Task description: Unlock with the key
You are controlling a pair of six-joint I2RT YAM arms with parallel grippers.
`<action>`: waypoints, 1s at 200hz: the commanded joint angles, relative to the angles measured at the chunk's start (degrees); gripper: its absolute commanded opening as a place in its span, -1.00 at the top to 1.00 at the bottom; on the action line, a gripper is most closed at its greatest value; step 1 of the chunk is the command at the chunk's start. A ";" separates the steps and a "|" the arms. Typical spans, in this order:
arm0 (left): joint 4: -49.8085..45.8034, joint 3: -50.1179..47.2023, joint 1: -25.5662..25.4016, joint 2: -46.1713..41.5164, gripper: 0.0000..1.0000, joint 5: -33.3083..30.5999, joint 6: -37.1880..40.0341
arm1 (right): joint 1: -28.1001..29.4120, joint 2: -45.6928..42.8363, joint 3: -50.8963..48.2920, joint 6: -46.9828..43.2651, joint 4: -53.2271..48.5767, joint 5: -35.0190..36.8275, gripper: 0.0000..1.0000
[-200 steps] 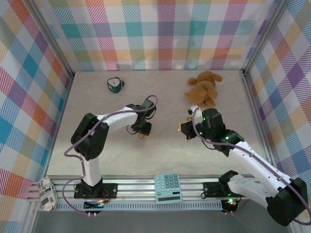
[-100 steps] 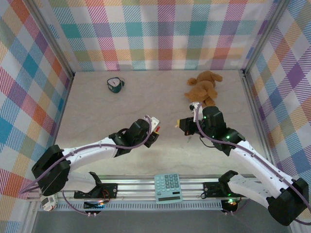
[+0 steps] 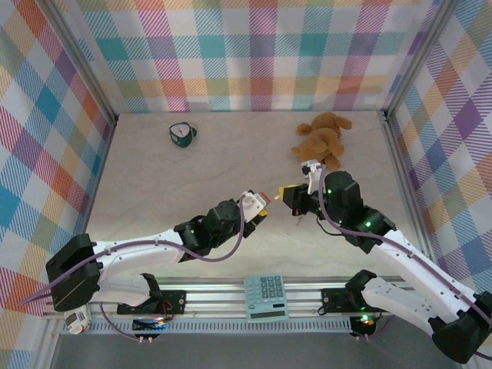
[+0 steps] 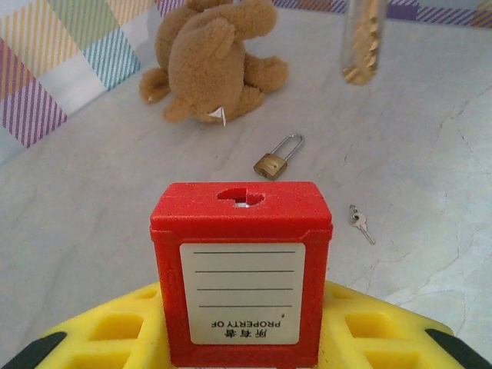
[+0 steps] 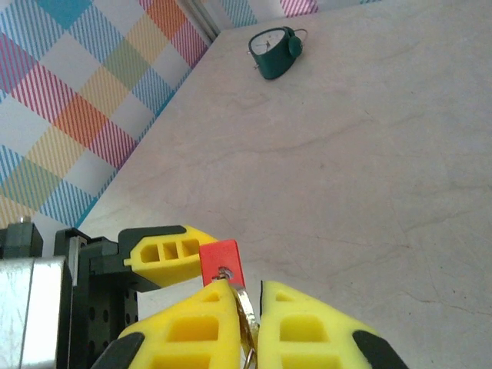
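The pale marbled counter point(image 3: 192, 169) carries a brown teddy bear point(image 3: 323, 140) at its far right, a green calculator point(image 3: 266, 297) on the near rail and a small green clock point(image 3: 181, 134) at the far left; the two arms reach in from the near edge and their tips stand close together above the middle of the counter.

The left gripper point(image 4: 241, 307) is closed on a red padlock point(image 4: 241, 273), its yellow fingers pressed to either side of the body; the lock's white label faces the left wrist camera, and the keyhole lies in the end turned away from the wrist; it looks unfilled from there.

The right gripper point(image 5: 246, 290) is nearly closed, pinching a key point(image 5: 244, 311) in the narrow slit between its yellow fingers. From the right wrist the key's tip lines up with the keyhole end of the red padlock, which sits just beyond the fingertips; whether the tip touches cannot be told.

On the counter before the bear lie a small brass padlock point(image 4: 275, 160) with its shackle raised, and near it, apart, a small silver key point(image 4: 360, 224).
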 commanded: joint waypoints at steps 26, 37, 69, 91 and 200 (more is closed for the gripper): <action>4.04 1.45 -1.23 2.14 0.37 -1.23 2.86 | 1.77 1.04 2.57 1.40 0.18 1.80 1.00; 3.89 1.74 -1.44 2.43 0.37 -1.47 2.83 | 2.03 1.87 3.09 1.46 0.16 1.96 1.00; 3.82 2.03 -1.63 2.45 0.38 -2.12 2.40 | 2.85 3.89 3.93 1.23 -0.27 4.18 1.00; 3.85 1.99 -1.80 1.97 0.39 -2.33 1.91 | 3.00 5.38 4.72 2.28 -1.63 6.18 1.00; 3.06 2.31 -1.82 1.55 0.40 -2.52 1.87 | 4.25 8.56 3.60 5.94 -0.46 5.52 1.00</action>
